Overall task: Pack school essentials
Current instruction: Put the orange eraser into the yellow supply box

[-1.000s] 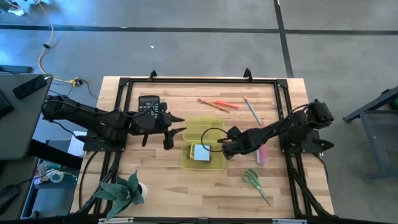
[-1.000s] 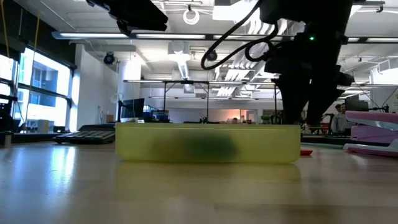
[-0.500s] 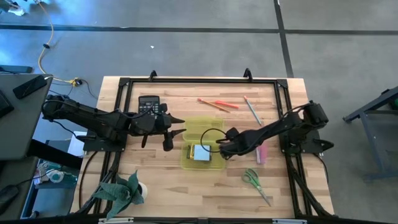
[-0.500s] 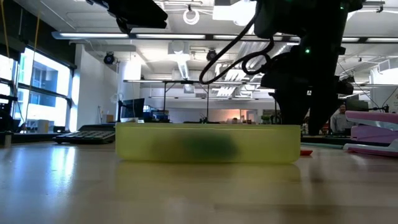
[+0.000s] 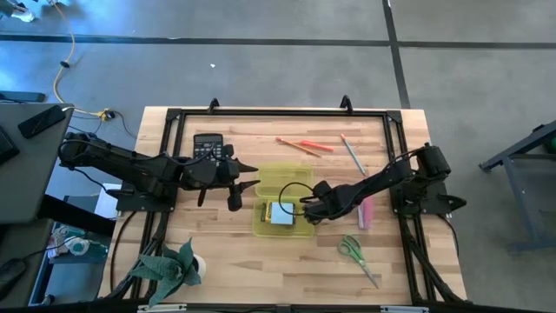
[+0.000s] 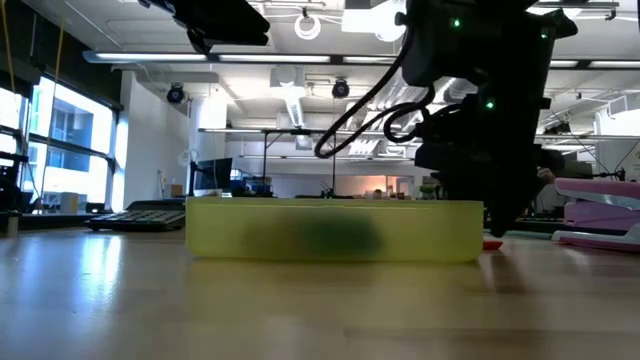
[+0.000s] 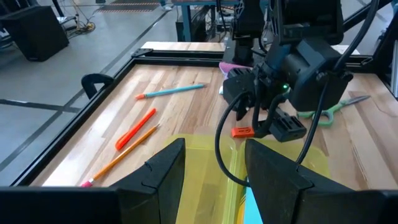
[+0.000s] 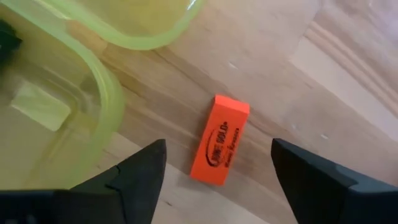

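Right hand [image 8: 214, 165] spread over eraser [image 8: 219, 139], beside case [image 8: 93, 81] edge

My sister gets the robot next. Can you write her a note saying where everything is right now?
Right gripper: open, low over the orange eraser lying on the wood beside the yellow-green case.
Left gripper: open, empty, waiting at the case's other side.
Done: blue sticky-note pad is in the case.
Left: eraser, orange pen, orange pencil, blue-green pencil, green scissors.
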Available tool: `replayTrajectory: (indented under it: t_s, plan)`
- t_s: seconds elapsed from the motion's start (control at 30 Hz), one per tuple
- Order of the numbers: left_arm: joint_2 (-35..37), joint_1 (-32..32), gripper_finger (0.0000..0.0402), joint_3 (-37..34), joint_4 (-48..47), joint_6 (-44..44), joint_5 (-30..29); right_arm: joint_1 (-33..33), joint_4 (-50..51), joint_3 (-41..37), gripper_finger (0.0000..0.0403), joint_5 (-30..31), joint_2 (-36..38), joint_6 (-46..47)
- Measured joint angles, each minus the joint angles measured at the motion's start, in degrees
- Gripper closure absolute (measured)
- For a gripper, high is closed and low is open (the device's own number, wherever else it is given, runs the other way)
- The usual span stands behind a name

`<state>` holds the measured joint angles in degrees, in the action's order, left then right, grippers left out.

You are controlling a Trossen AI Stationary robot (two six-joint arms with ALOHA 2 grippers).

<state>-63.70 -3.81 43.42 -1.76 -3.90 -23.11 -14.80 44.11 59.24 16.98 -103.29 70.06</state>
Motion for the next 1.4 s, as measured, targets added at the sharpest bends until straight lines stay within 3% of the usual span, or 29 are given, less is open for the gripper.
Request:
replayTrajectory:
  t_s: [0.27, 0.67, 0.83, 1.17, 1.4]
  plan:
    - [0.0, 0.0, 0.0245, 0.0, 0.2, -0.4, 0.0, 1.1, -7.5, -5.3, 0.0161, -2.3, 0.5, -0.7]
    - [0.0, 0.0, 0.0245, 0.0, 0.7, -0.4, 0.0, 7.2, -4.9, -4.4, 0.0183, -12.0, 1.5, -3.4]
    - [0.0, 0.0, 0.0245, 0.0, 0.7, -0.4, 0.0, 7.8, -4.5, -4.4, 0.0205, -12.3, 1.5, -3.5]
    - [0.0, 0.0, 0.0245, 0.0, 0.7, -0.4, 0.0, 7.7, -4.0, -4.5, 0.0291, -11.5, 1.5, -3.1]
    - [0.0, 0.0, 0.0245, 0.0, 0.7, -0.4, 0.0, 6.9, -4.1, -4.6, 0.0317, -10.4, 1.5, -4.4]
